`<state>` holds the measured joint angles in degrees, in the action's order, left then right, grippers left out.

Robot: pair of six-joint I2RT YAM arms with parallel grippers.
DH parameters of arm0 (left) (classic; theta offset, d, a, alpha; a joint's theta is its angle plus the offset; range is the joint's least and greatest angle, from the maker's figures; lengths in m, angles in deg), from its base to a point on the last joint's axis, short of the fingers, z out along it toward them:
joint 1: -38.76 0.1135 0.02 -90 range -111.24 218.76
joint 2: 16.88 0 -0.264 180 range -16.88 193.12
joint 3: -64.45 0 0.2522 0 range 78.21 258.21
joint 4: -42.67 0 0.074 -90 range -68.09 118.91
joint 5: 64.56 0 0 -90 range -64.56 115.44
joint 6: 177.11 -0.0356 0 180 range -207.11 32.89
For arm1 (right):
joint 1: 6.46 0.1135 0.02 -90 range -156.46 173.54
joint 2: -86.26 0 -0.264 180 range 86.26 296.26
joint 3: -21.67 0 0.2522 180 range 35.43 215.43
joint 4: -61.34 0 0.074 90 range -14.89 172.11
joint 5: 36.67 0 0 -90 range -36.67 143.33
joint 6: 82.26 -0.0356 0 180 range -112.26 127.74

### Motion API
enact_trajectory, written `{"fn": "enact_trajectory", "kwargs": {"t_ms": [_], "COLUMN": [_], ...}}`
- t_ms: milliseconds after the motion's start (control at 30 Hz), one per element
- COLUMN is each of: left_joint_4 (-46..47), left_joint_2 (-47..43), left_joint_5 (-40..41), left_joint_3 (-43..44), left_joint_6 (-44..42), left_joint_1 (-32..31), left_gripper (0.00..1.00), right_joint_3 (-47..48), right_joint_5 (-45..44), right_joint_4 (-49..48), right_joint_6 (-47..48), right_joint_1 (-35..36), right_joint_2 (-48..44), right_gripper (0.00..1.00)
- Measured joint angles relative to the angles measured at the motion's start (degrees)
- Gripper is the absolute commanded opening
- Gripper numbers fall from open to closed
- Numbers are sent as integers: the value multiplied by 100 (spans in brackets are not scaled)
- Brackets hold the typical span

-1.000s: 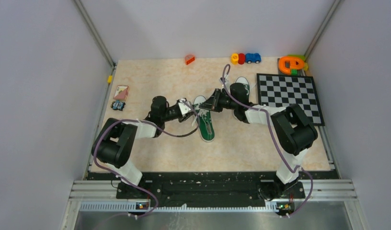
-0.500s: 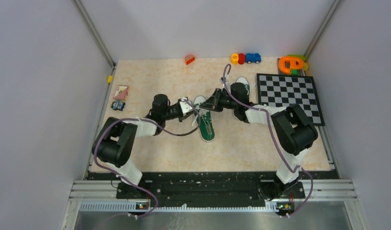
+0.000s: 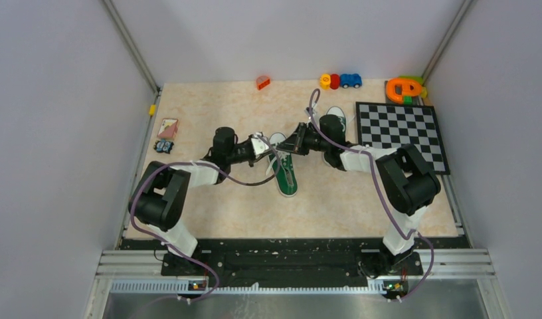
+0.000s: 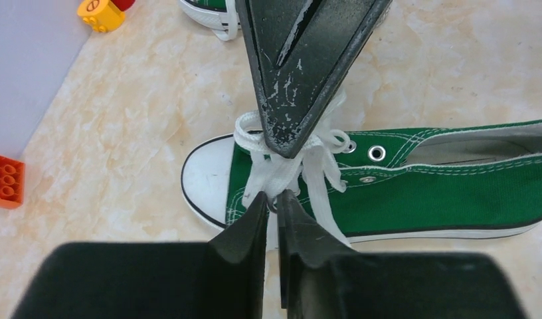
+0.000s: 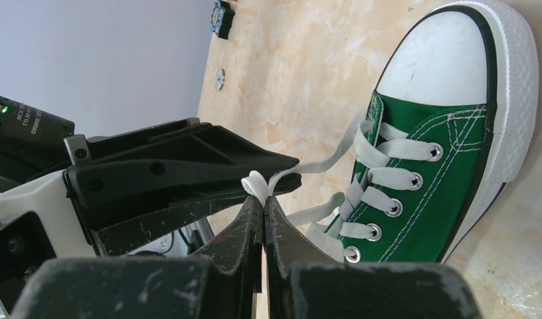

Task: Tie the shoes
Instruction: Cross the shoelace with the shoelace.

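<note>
One green shoe (image 3: 286, 174) lies mid-table, its white toe cap pointing away from the arm bases. Its loose white laces (image 4: 281, 166) bunch over the toe end. My left gripper (image 4: 275, 197) is shut on a strand of that lace beside the toe cap. My right gripper (image 5: 264, 201) is shut on a small lace loop (image 5: 255, 183), directly facing the left one. Its dark fingers (image 4: 301, 80) hang over the knot in the left wrist view. The second shoe (image 3: 337, 114) stands behind the right arm, mostly hidden.
A chessboard (image 3: 401, 133) lies at the right. Toy blocks (image 3: 340, 81) and an orange-green toy (image 3: 404, 88) line the back edge. An orange brick (image 4: 6, 181) lies back left of the shoe. Cards (image 3: 167, 127) sit by the left wall.
My left gripper has closed down on the lace and shifted slightly toward the back of the table. The right gripper has kept still, shut on its loop.
</note>
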<state>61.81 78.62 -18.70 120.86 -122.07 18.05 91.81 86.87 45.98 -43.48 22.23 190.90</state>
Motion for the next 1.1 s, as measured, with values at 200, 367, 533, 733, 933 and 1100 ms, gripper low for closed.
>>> {"fn": "enact_trajectory", "kwargs": {"t_ms": [200, 367, 533, 733, 933, 1100], "left_joint_4": [-127, -170, -214, -166, -581, -684], "left_joint_2": [42, -7, -295, -542, -538, -522], "left_joint_5": [-4, 111, 376, 763, 802, 750], "left_joint_3": [17, -9, -177, -310, -125, 87], "left_joint_6": [-15, 59, 514, 1421, 2162, 2470], "left_joint_1": [-66, -197, -400, -535, -560, -601], "left_gripper": [0, 0, 0, 0, 0, 0], "right_joint_3": [0, 0, 0, 0, 0, 0], "right_joint_5": [-2, -11, -33, -46, -46, -48], "right_joint_4": [0, 0, 0, 0, 2, 0], "right_joint_6": [2, 2, 4, 2, 4, 4], "right_joint_1": [-2, -13, -50, -70, -70, -70], "right_joint_2": [0, 0, 0, 0, 0, 0], "right_gripper": [0, 0, 0, 0, 0, 0]}}
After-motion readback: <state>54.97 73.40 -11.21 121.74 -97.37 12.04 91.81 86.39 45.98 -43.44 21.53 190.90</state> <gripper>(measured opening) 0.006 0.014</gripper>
